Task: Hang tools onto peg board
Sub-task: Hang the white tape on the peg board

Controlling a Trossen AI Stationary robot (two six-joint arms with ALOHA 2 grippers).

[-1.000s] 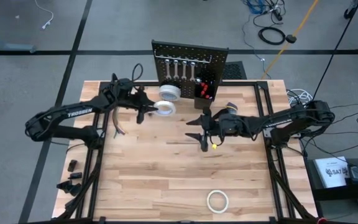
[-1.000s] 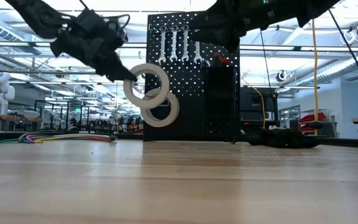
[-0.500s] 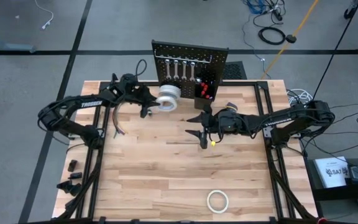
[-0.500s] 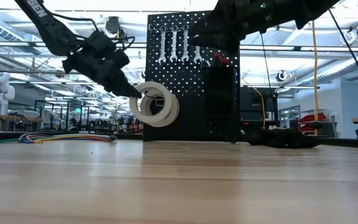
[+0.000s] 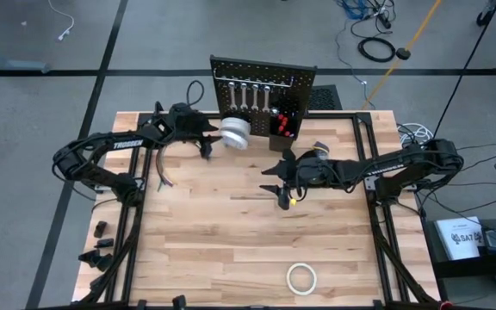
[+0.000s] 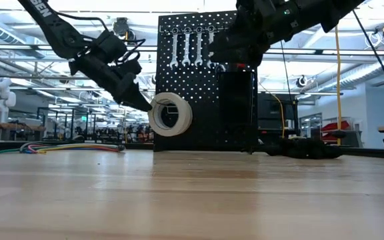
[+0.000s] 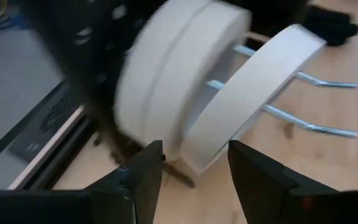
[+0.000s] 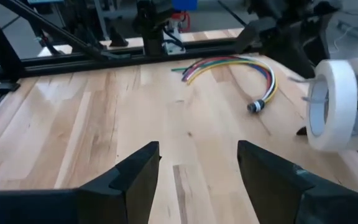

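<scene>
Tape hanging is the step in hand. Seen from above, the upright black perforated peg board [image 5: 262, 96] stands at the upper middle of the frame, with small silver wrenches [image 5: 250, 93] hung along its top. The left gripper [image 5: 209, 142] is just left of the white tape rolls [image 5: 236, 132] stacked on the board's hooks. The right gripper [image 5: 279, 178] hangs over the wooden table [image 5: 213, 232] in the centre of the frame, and one more white tape roll [image 5: 301, 278] lies flat at the lower middle.

From table height, the stacked rolls [image 6: 171, 114] sit against the board [image 6: 205, 80] at centre left, with the left gripper's dark fingers touching their left edge.

The left wrist camera shows the fingers [image 7: 146, 169] spread apart on both sides of the nearest roll [image 7: 247, 99], which is threaded on two thin metal hook rods [image 7: 309, 127] but leans away from the thick roll [image 7: 179, 93] behind it.

The right wrist camera shows the right gripper's fingers [image 8: 135, 171] wide apart and empty over bare wood, with a bundle of coloured wires [image 8: 229, 65] beyond.

To finish well, I think the gripper should draw straight back to the left, across the rods, so the leaning roll is not dragged off.

Half a second ago the roll was still a little lower and left of the stack; now it overlaps the stack, and the right arm has moved very little.
</scene>
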